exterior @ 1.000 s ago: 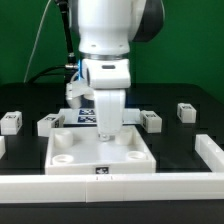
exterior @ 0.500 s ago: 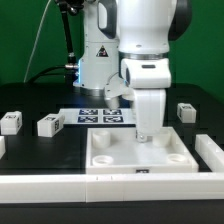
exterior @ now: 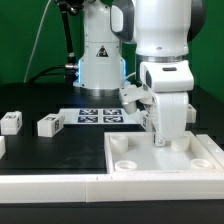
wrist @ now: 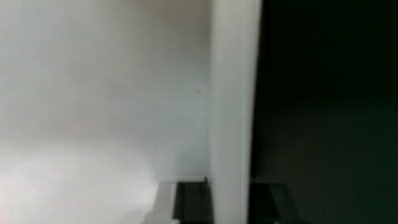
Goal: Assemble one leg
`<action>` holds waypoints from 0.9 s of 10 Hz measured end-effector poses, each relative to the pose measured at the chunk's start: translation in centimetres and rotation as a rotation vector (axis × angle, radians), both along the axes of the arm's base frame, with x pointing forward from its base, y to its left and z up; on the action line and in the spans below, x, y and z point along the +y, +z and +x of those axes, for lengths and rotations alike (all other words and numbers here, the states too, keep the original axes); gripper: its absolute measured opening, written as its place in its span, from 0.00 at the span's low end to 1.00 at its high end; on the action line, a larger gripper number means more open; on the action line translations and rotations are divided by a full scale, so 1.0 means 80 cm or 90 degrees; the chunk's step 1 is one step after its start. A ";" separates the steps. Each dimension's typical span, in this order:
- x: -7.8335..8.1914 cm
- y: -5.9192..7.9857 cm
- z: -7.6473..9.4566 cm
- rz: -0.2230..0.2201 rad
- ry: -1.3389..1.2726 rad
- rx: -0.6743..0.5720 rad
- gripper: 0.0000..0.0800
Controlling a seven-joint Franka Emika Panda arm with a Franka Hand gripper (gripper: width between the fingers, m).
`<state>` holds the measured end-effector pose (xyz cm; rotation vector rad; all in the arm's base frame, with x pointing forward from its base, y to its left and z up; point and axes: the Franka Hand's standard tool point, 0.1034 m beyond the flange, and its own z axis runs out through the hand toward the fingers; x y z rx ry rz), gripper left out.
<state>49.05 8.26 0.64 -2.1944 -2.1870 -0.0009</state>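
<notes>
Barely begun. Pinches plate by its rear wall with clamped gripper. Leaves legs loose on tabletop toward the exterior view's left, well apart from plate. Has none seated in sockets; needs one fetched and fitted.

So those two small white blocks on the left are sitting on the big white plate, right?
No. Both blocks sit on the black table, apart from the plate; the exterior view shows it.
</notes>
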 end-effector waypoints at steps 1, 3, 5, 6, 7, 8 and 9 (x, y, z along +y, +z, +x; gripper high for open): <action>0.001 0.000 0.000 -0.001 -0.008 0.002 0.08; 0.001 0.000 0.000 -0.001 -0.010 0.003 0.08; 0.001 0.000 0.000 -0.001 -0.010 0.003 0.37; 0.001 0.000 0.000 -0.001 -0.010 0.003 0.53; 0.001 0.000 0.000 -0.001 -0.010 0.003 0.53; 0.000 0.000 0.000 -0.001 -0.010 0.003 0.75; 0.000 0.000 0.000 -0.001 -0.010 0.003 0.79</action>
